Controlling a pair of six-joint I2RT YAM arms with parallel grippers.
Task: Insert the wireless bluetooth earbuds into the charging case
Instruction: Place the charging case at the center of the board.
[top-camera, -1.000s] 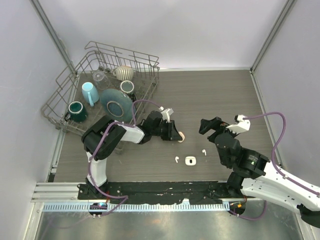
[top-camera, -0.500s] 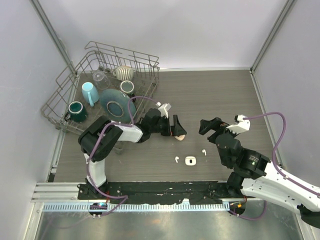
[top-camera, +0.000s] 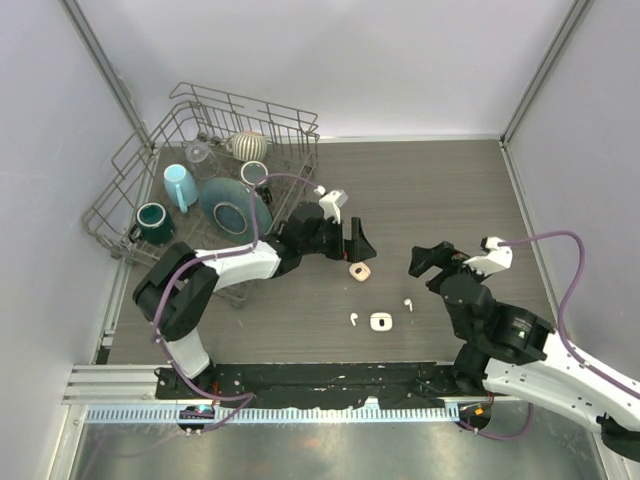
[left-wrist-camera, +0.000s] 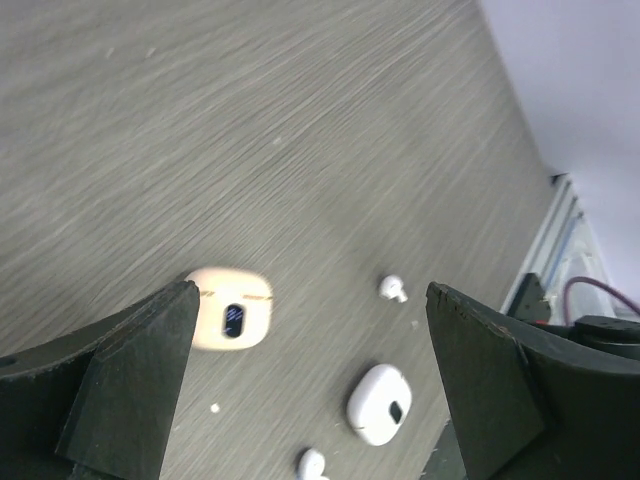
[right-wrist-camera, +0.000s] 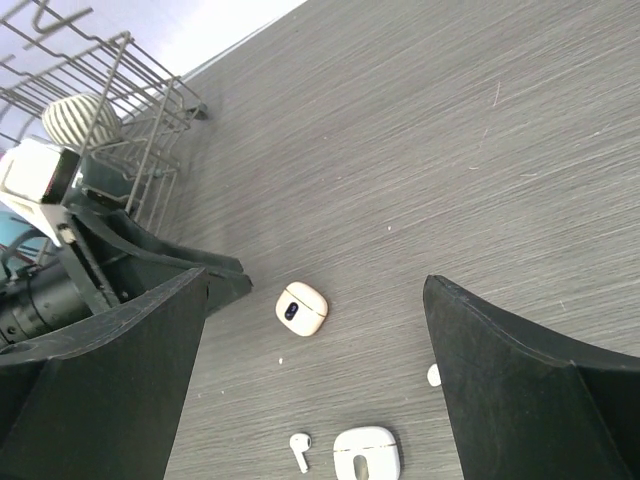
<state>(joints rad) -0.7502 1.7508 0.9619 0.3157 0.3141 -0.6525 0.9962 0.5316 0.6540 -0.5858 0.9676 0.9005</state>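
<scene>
Jaws of the left gripper (top-camera: 357, 247) are spread wide, and nothing is held between them. A cream case (top-camera: 361, 271) with a dark oval window is seen lying on the worktop (top-camera: 440, 190) just beyond that gripper's fingertips, apart from both fingers. Further out from it, toward the arm bases, a white charging case (top-camera: 380, 321) rests flat. One earbud (top-camera: 353, 320) lies just beside it on the left gripper's side, and a second earbud (top-camera: 408, 302) lies near it on the right gripper's side. Neither earbud is seated in a case. The right gripper (top-camera: 428, 262) is likewise held wide open and empty above the worktop, with the second earbud nearest to it. A wire dish rack (top-camera: 120, 200) holding crockery stands behind the left gripper.
</scene>
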